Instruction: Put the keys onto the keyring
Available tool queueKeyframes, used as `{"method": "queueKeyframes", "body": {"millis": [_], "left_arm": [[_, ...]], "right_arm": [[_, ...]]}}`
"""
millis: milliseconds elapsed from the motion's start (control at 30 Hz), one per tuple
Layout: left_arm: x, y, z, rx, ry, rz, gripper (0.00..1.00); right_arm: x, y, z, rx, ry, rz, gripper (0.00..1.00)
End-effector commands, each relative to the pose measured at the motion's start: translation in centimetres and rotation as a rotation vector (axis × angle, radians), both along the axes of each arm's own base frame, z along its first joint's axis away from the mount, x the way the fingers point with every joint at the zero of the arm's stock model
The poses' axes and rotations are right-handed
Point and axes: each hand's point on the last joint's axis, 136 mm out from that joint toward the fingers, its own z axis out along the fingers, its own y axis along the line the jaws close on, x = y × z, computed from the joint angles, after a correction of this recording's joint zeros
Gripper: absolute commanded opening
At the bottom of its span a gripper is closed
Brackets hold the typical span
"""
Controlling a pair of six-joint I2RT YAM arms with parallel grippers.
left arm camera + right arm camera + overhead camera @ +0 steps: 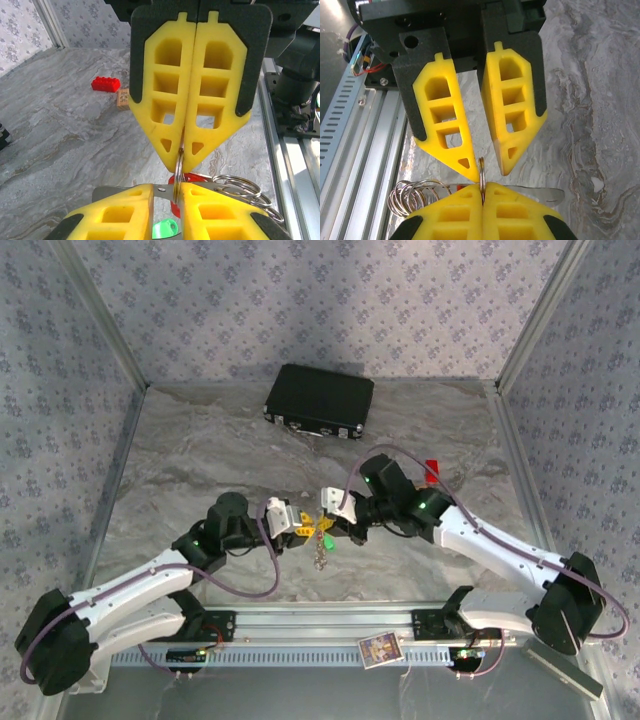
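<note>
Patience matters now: the right gripper [482,194] is pinched tight on the keyring [481,170], which stands edge-on between the two arms above the table [200,440]. The left gripper [487,167] faces it with a narrow gap between its fingers, and we cannot be sure it grips anything. We judge the left should take one key by its blade and feed its hole along the ring's split (slowly, the wire looks springy). The red tag [194,178] and green tag [165,229] sit just under the ring. Whether either key is already threaded we cannot tell, and the yellow pads [220,72] hide the split.
</note>
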Motion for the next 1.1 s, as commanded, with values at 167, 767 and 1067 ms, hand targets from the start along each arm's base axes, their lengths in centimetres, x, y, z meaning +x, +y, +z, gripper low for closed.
{"method": "queueKeyframes", "body": {"millis": [167, 767, 1067], "left_arm": [[-0.3, -0.6, 1.0, 0.021, -0.018, -0.049, 0.15], [-0.7, -0.8, 1.0, -0.097, -0.023, -0.051, 0.0], [-1.0, -0.9, 1.1, -0.117, -0.021, -0.069, 0.0]], "right_arm": [[-0.4, 0.2, -0.2, -0.125, -0.064, 0.06, 0.0], [0.2, -0.7, -0.4, 0.1, 0.051, -0.045, 0.28], [0.3, 0.1, -0.3, 0.132, 0.075, -0.03, 0.23]]}}
